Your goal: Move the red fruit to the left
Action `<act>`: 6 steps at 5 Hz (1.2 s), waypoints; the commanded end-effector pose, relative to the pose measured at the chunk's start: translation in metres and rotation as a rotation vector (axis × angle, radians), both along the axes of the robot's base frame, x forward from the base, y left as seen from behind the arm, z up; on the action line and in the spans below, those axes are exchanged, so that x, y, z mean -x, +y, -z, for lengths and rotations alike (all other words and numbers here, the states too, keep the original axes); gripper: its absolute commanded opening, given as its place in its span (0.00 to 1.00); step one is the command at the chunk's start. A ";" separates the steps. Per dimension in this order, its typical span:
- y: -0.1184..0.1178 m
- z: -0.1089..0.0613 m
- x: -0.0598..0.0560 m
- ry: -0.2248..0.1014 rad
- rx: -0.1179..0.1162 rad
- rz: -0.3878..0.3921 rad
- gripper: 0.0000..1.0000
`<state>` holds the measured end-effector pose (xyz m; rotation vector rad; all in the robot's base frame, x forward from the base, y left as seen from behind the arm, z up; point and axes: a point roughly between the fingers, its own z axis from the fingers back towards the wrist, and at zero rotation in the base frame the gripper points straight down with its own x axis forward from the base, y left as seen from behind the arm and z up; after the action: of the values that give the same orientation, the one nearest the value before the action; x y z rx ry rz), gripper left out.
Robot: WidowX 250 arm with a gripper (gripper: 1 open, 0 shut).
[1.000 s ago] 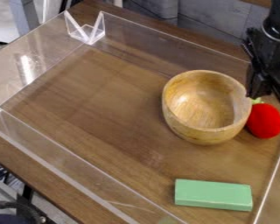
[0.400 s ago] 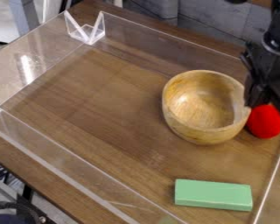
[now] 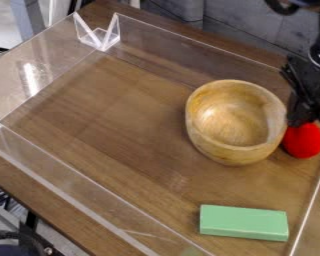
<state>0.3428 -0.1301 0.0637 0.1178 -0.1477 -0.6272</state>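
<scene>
Red fruit (image 3: 303,141), leafy top toward bowl (image 3: 236,122)

And as we look across the view right now, there's no lettering to read anywhere: no label, no brand, no number, no sign that can be made out on anything here.

The single camera looks steeply down from above onto the bench (image 3: 103,115), taking in most of its top from a moderate distance. The pincer (image 3: 299,108) sits at the right edge of the view, partly cropped, so most of the framed bench spreads to the image-left of it.
</scene>
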 end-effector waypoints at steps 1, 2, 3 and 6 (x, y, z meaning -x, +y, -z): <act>-0.004 -0.012 -0.021 -0.052 0.031 0.000 1.00; -0.010 -0.007 -0.030 -0.049 0.041 0.022 1.00; -0.016 -0.003 -0.034 -0.048 0.049 0.041 1.00; 0.004 0.014 -0.009 -0.043 0.060 0.037 1.00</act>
<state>0.3468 -0.1271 0.0386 0.0699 -0.1835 -0.6483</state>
